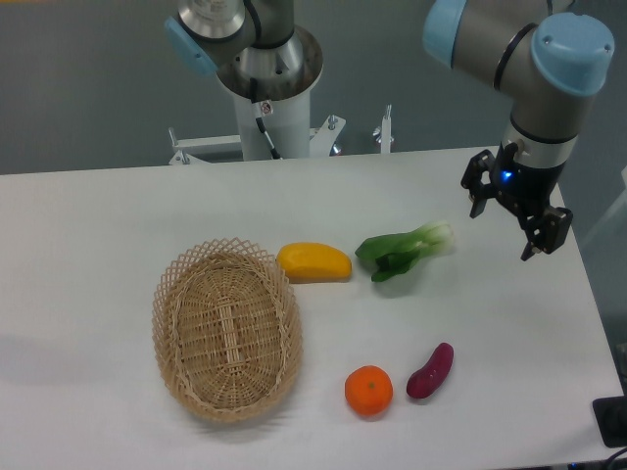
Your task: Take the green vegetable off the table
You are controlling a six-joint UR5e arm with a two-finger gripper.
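Nearest the camera sat an orange (368,389), well in front of the green vegetable (403,250), which lay on the white bench (98,215) just right of a yellow mango (313,261). Off to the vegetable's right, the pincer (506,226) hung with fingers spread, holding nothing. A sound grasp probably meant centring above the thick middle, fingers straddling the stalk
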